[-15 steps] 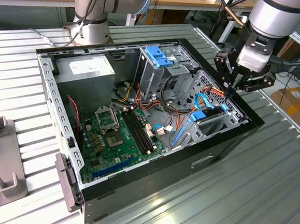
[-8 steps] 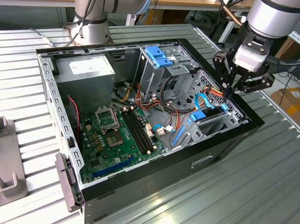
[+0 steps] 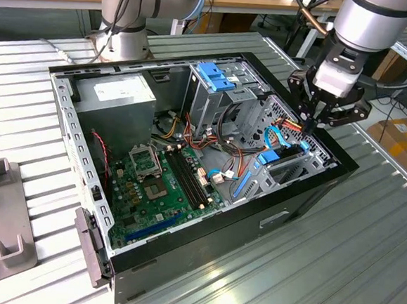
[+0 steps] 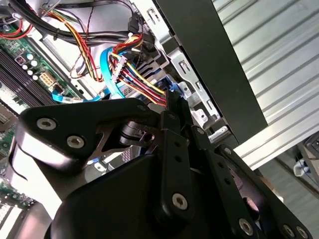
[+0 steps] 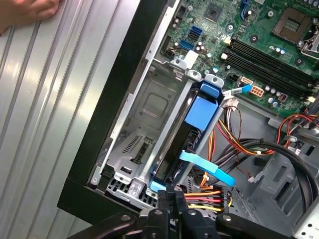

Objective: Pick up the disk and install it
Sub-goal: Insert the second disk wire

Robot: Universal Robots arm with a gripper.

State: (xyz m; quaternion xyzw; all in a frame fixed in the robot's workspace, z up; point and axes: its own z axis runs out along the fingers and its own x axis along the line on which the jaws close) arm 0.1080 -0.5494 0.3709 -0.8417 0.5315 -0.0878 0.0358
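- Exterior view: an open computer case (image 3: 306, 195) lies on its side on the ribbed metal desk (image 3: 363, 277), motherboard (image 3: 162, 184) facing up, and the arm's hand (image 3: 310, 125) is lowered over the drive cage at the corner of the case toward the exterior view's right.
- First wrist view: the disk (image 5: 187, 144), dark body in a bright blue carrier, stands on edge in a slot of the metal cage (image 5: 144, 129), with an empty slot between it and the case's long black wall.
- The hand's (image 5: 172, 196) fingers are pinched narrow, tips together at the disk's near end; whether they grip it I cannot tell.
- A bundle of coloured wires (image 5: 212, 196) runs right beside the fingertips.
- A person's hand (image 5: 25, 11) rests on the desk's edge.
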